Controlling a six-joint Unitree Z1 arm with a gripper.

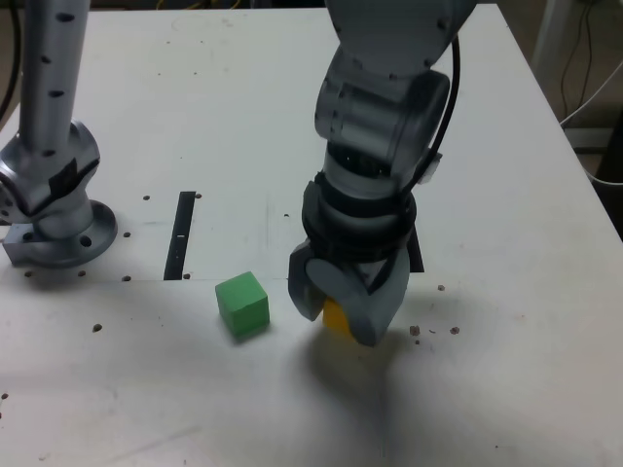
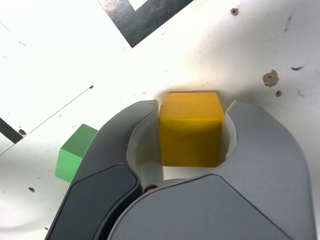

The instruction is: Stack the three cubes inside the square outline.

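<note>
Gripper (image 2: pixel 191 131) down at the counter (image 1: pixel 195 117), both jaws pressed against opposite sides of the yellow cube (image 2: pixel 190 129); clamped on it. In the exterior view the gripper (image 1: pixel 343 313) shows only a sliver of the yellow cube (image 1: pixel 336 317) between the grey jaws. Cube appears to sit on the counter surface; lift-off cannot be told.

Yellow cube: solid colour, clean edges, narrower than the gripper, squarely aligned between the jaws.

Green cube (image 1: pixel 242 304) sits alone on the counter, to the exterior view's left of the gripper, near but apart from it. Wrist view shows the green cube (image 2: pixel 74 153) partly hidden behind one jaw.

Square outline (image 2: pixel 142 14): thick black frame with white centre, only one corner visible in the wrist view, just beyond the yellow cube, not touching. In the exterior view it is mostly hidden behind the arm.

Thin black strip (image 1: pixel 181 234) lies on the counter beyond the green cube. Second arm's base (image 1: pixel 58 229) at the exterior view's left edge.
</note>
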